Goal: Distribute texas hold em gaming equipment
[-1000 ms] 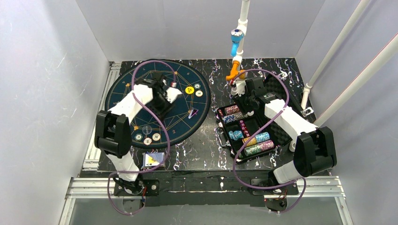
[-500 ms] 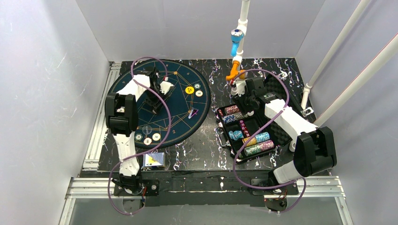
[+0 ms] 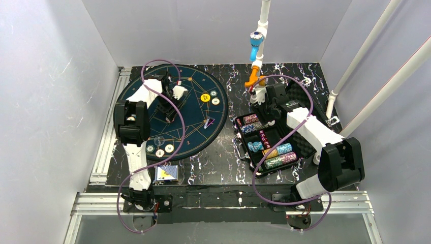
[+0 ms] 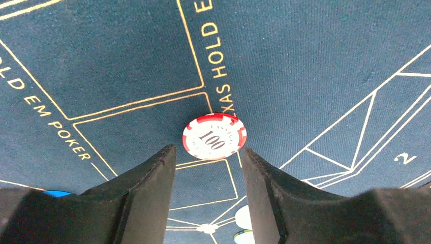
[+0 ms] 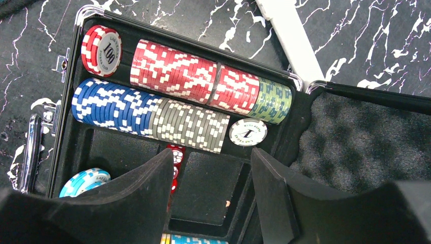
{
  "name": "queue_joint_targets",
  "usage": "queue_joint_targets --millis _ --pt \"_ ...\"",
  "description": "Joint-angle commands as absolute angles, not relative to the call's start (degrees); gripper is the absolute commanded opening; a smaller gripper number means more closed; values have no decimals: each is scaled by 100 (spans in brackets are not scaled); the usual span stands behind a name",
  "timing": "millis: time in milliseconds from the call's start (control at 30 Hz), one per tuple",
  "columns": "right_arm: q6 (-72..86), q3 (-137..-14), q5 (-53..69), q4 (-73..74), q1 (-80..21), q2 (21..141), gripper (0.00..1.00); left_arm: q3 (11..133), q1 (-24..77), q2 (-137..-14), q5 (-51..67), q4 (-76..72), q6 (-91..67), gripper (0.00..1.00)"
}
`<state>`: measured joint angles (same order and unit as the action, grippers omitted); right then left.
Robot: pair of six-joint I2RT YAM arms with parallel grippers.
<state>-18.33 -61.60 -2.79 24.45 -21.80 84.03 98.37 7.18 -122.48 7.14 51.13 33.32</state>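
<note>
I judge I am mid-way through dealing chips out of the case onto the mat. My left gripper (image 4: 207, 152) hangs low over the mat (image 4: 315, 61), jaws part-way apart with a chip between them. The red-and-white 100 chip (image 4: 214, 136) is held at my fingertips, above the felt, at the centre of the left wrist view beside the gold lettering. It touches both fingers, so I take this placement as not yet done.

My right gripper (image 5: 212, 155) hovers over the case (image 5: 345, 147), also about half open but empty. Below it, in the upper half of the right wrist view, lie the red row (image 5: 178, 68), the blue row (image 5: 109, 104) and the grey row (image 5: 188, 124). A single white chip (image 5: 247, 132) lies face up just beyond my right finger.

Next, I think the left arm needs to set down and release the 100 chip, which would slide easily on felt. The right arm should drop onto one chip or the end of a row. The rows are packed tight, so I would need to work a finger in at the edge to take a few without dragging the rest. In the top view, other chips already sit at the mat's right and lower edges.
</note>
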Motion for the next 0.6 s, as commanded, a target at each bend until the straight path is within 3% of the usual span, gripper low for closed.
queue_joint_targets --millis 0,267,567 --pt "-1837 -6259 -193 2276 -2162 8246 66 10030 679 -12189 878 5347 3392 46" --pt "-1837 -6249 -200 2268 -2162 8235 66 9984 669 -12264 963 5390 3376 57" --pt "-1845 -6249 -226 2268 -2162 8236 65 10117 669 -12464 905 5388 3322 53"
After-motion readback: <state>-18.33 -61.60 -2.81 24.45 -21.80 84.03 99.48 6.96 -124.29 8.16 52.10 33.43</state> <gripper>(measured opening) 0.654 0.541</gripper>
